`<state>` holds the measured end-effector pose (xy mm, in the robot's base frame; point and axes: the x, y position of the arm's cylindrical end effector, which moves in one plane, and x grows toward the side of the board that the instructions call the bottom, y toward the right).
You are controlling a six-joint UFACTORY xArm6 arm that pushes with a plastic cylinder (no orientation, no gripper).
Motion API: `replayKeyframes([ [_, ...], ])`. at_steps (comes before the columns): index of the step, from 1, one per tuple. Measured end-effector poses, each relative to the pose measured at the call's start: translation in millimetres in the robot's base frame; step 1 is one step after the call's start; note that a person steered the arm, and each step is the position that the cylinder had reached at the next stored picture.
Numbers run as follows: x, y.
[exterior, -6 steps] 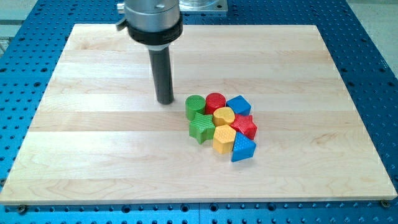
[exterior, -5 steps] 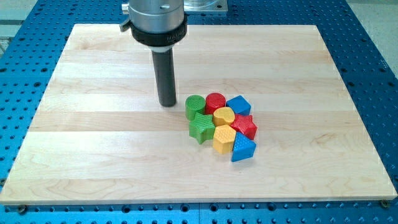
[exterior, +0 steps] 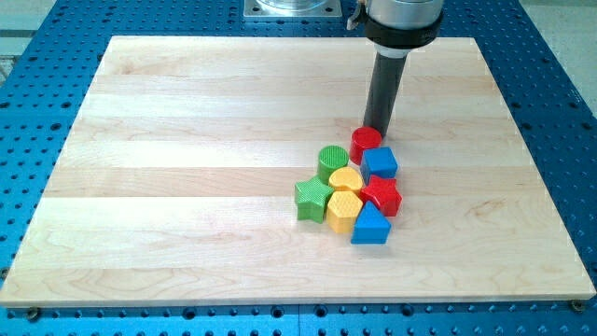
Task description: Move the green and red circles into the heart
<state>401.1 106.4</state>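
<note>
The blocks lie in a tight cluster right of the board's middle. The red circle [exterior: 366, 143] is at the cluster's top. The green circle [exterior: 332, 161] sits lower left of it and touches the yellow heart [exterior: 346, 180]. My tip [exterior: 381, 129] stands at the red circle's upper right edge, touching it or nearly so. The rod rises straight up from there to the arm's grey collar [exterior: 401, 21].
A blue cube [exterior: 380, 161], a red star-like block [exterior: 381, 195], a yellow hexagon [exterior: 342, 210], a blue triangle [exterior: 369, 226] and a green star [exterior: 313, 197] make up the rest of the cluster. The wooden board [exterior: 168, 187] lies on a blue perforated table.
My tip moved from the green circle's left to the red circle's upper right. The whole cluster shifted right; the green circle now sits lower, against the heart, and the red circle farther right.
</note>
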Motion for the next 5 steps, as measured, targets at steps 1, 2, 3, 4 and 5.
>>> replayKeyframes([
  [1, 4.8, -18.3],
  [2, 27.0, -32.9],
  [3, 39.5, -32.6],
  [4, 23.8, 1.9],
  [5, 9.0, -2.0],
])
